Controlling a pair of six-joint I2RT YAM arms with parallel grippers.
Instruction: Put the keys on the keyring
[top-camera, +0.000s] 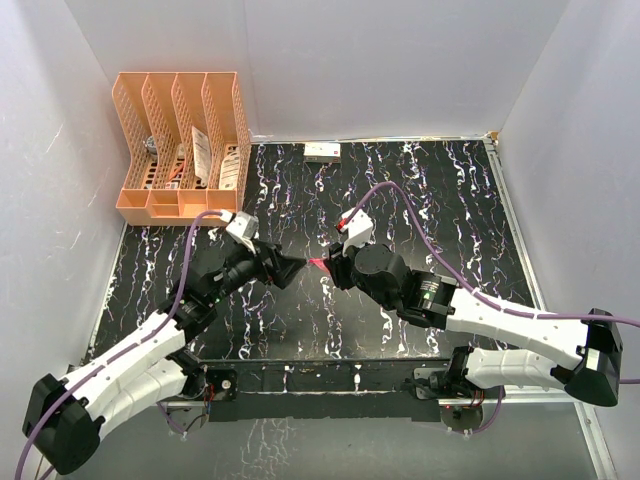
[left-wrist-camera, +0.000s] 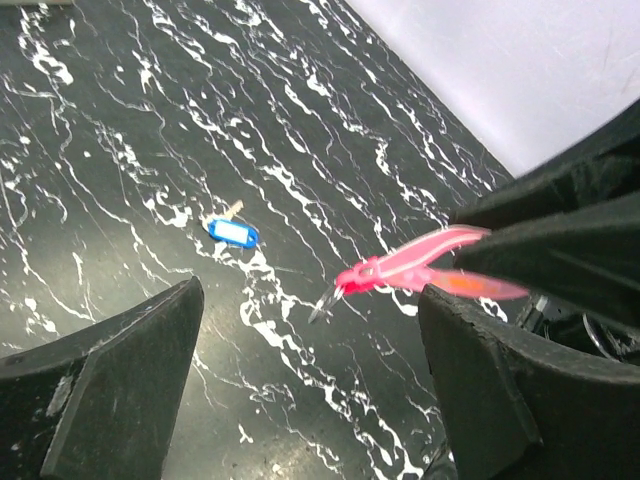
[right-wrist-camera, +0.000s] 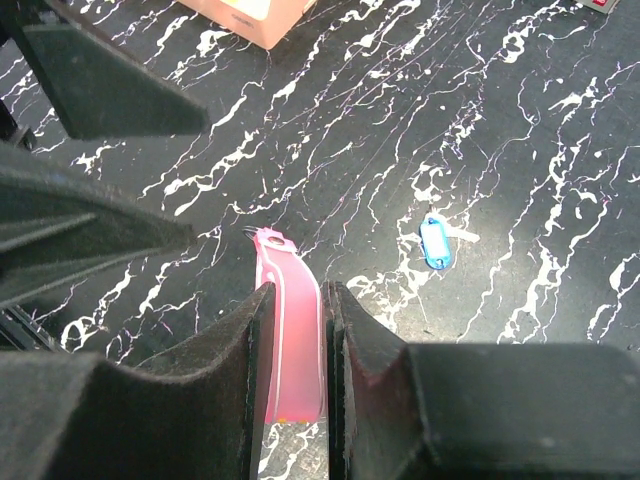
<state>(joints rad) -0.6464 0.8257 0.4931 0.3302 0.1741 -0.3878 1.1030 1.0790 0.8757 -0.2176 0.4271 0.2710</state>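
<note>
1. Your right fingers (right-wrist-camera: 380, 370) are clamped shut on the red-pink strap of the keyring (right-wrist-camera: 288, 330). One finger presses on each narrow edge, and most of the strap sticks out forward past their tips.
2. The thin metal ring (left-wrist-camera: 325, 303) hangs at the strap's free end. The left wrist view shows it as a small dark loop at the tip of the strap.
3. Your left fingers (left-wrist-camera: 130, 380) are spread wide apart and hold nothing. The left wrist view shows the ring end of the strap in the gap between them.
4. From above, the two arms meet nose to nose over the middle of the table (top-camera: 470, 200), with the strap bridging the short space between them. The ring end is just beside your left fingertips. It does not touch them.
5. The key with the blue head (right-wrist-camera: 435, 242) lies flat on the table, its pale blade pointing away from the head. It sits near the strap but apart from it, on the right in the right wrist view, and nothing grips it.
6. An orange file organiser (top-camera: 180, 140) stands at the table's far left corner, close behind the left arm's wrist.
</note>
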